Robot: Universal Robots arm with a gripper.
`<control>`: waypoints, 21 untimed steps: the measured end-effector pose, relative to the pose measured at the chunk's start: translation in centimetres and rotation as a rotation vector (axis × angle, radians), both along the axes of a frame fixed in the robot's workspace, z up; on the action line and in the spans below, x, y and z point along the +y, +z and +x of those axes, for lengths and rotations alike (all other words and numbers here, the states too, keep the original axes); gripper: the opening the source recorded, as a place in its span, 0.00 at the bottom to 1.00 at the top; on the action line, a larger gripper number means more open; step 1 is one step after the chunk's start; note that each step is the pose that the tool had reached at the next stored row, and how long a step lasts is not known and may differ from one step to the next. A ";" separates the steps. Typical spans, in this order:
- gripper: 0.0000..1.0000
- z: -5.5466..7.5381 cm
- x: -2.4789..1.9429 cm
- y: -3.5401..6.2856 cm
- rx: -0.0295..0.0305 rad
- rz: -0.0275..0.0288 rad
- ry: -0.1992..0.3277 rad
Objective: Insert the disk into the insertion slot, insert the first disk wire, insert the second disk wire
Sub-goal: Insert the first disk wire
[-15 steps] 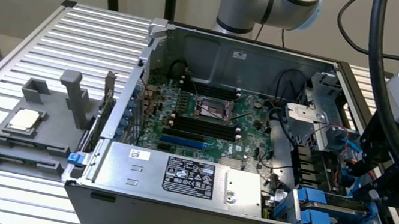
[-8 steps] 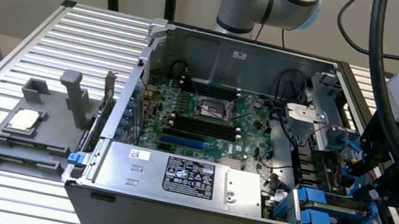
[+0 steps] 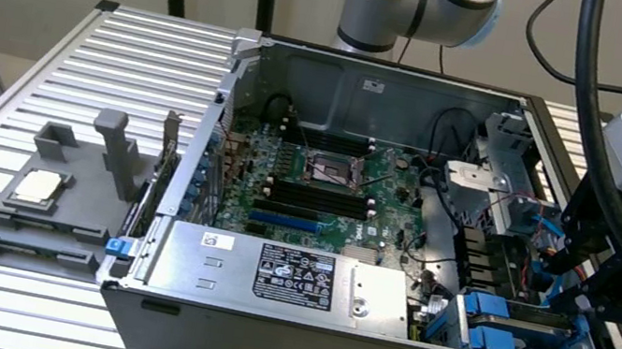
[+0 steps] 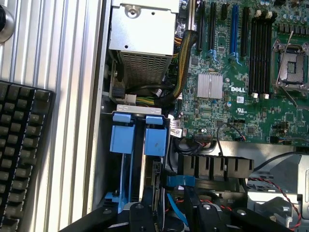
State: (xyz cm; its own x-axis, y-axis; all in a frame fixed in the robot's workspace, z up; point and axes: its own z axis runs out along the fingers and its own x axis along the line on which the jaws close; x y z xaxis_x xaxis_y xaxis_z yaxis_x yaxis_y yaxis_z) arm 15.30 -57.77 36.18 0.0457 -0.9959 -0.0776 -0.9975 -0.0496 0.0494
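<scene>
The insertion slot, a grey-blue cage with bright blue clips, sits in the open computer case's front corner at the exterior view's right. The disk stands edge-on inside it between the blue rails, mostly hidden. My gripper hangs over the cage's inner end. In the wrist view my gripper is open around a blue wire, the fingertips apart beside the disk's edge. The blue wire trails back between the black fingers.
The silver power supply box lies along the case's front wall. The green motherboard fills the case floor. A grey fixture stands on the slatted table at the exterior view's left. A black keyboard lies outside the case wall.
</scene>
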 end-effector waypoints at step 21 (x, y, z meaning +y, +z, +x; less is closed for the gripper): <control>0.39 0.9 0.00 0.00 0.0003 0.0000 0.000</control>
State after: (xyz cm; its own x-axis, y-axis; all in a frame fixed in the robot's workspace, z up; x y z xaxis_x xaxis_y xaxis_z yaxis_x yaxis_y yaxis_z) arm 16.17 -57.77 36.18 0.0456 -0.9959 -0.0776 -0.9975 -0.0496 0.0497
